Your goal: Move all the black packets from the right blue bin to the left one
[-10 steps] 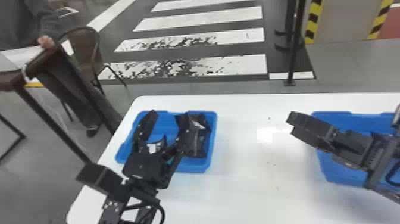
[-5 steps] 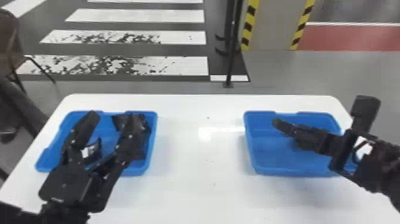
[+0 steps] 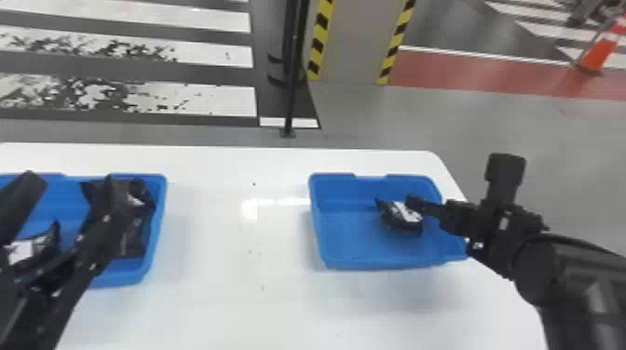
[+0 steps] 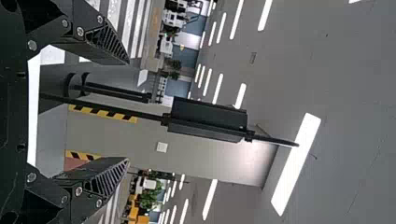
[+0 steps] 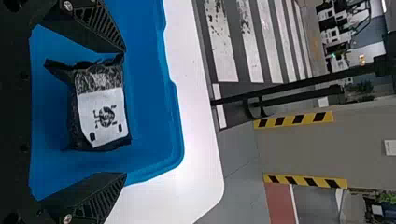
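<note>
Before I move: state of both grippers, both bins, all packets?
left gripper: open, empty
right gripper: open, nothing clamped
right bin: one packet inside
that packet: label showing, unmoved to left bin
left bin: at least two packets inside, partly hidden

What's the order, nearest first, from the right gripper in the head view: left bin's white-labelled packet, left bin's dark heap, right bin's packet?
1. Packet in the right bin, right of centre.
2. Dark heap in the left bin, right side.
3. White-labelled packet, left of the heap.
</note>
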Motion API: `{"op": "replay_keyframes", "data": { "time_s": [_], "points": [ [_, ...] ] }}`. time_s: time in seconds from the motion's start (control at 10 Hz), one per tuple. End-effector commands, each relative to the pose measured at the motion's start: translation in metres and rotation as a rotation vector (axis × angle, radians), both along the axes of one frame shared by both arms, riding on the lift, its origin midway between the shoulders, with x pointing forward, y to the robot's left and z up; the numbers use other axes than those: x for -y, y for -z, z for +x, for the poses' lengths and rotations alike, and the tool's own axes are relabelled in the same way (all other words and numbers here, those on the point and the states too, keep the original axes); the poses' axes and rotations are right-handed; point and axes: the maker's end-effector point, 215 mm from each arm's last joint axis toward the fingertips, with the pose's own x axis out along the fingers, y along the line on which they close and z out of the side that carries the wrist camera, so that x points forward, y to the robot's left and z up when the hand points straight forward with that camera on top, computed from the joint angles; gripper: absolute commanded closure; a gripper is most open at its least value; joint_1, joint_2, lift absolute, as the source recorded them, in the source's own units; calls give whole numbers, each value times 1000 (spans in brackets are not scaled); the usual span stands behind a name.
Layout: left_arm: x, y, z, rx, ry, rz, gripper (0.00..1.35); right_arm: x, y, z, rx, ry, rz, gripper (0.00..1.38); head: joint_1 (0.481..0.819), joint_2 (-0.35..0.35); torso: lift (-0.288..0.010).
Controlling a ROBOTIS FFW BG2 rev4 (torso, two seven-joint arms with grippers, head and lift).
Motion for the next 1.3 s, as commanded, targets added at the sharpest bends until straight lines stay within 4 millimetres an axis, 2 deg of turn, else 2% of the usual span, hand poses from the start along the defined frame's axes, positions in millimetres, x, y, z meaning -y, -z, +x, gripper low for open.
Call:
{"op": "replay_keyframes", "data": {
  "time_s": [0.0,0.1,0.3,0.5,0.7,0.8,0.9,1.0,1.2],
  "points": [
    [-1,-5,0,15,-3,-1,334,11,22,6,-47,27,27,76,695,-245,-140],
    [-1,-8,0,25,-4,1,334,11,29,10,-57,31,47,76,695,-251,-140],
    [-1,-8,0,28,-5,2,334,-3,46,11,-88,14,70,76,695,-251,-140],
    [-2,-6,-1,23,-7,6,334,0,70,10,-139,38,94,81,695,-241,-140],
    [-3,-5,-1,21,-8,7,334,-1,82,8,-167,41,121,131,695,-242,-140],
    [-4,-3,-1,16,-11,9,334,-6,87,9,-181,22,128,266,695,-242,-140],
    [-5,-2,-1,16,-13,11,334,-17,82,22,-148,-20,131,650,695,-240,-140],
    [-5,-1,-2,14,-13,9,334,-22,70,30,-88,-27,118,1162,695,-230,-140],
    [-6,1,-1,11,-15,2,334,-31,56,34,-33,-35,137,1161,695,-207,-140]
  ]
}}
